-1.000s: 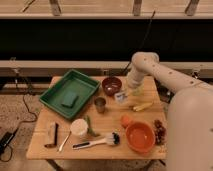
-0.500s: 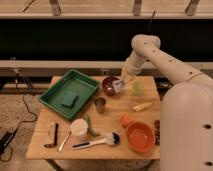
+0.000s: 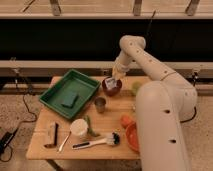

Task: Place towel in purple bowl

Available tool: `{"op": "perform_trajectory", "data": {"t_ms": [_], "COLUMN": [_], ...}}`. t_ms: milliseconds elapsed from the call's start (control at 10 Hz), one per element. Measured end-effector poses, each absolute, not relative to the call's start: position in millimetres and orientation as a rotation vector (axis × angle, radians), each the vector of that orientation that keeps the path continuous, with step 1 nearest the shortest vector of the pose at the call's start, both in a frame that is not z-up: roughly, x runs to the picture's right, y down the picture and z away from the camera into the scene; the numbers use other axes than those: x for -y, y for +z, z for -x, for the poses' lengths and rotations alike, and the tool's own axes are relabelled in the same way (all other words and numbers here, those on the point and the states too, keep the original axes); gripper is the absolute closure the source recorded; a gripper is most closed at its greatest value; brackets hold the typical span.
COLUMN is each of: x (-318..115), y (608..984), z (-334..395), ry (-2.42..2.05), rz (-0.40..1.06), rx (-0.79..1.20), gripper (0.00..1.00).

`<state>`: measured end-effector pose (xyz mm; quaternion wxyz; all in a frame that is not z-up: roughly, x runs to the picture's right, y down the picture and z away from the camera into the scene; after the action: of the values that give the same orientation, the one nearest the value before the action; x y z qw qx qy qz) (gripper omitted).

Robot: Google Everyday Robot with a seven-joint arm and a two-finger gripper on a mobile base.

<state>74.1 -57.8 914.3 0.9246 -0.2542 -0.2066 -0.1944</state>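
Observation:
The purple bowl [image 3: 113, 89] stands at the back middle of the wooden table [image 3: 45, 152]. My gripper [image 3: 114, 78] reaches down from the raised arm and sits right above the bowl. It is opening to let go of the pale towel [image 3: 110, 84], which reaches down into the bowl's opening. How much of the towel rests in the bowl is hidden.
A green tray [image 3: 55, 95] holding a dark green sponge [image 3: 70, 100] lies left of the bowl. A metal cup [image 3: 100, 104] stands just in front of it. A white cup [image 3: 78, 127], brush [image 3: 97, 142], wooden block [image 3: 51, 134] and orange bowl [image 3: 133, 139] lie nearer the front.
The gripper has carried the towel from the table to the right of the bowl, left and up, and now lets it go into the purple bowl.

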Motion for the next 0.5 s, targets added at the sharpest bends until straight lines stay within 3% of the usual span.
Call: {"op": "perform_trajectory", "data": {"t_ms": [500], "x": [48.4], "y": [929.2], "z": [-70.1], "ry": [-0.317], "rz": [0.404], "rx": [0.415], "gripper": [0.32]}}
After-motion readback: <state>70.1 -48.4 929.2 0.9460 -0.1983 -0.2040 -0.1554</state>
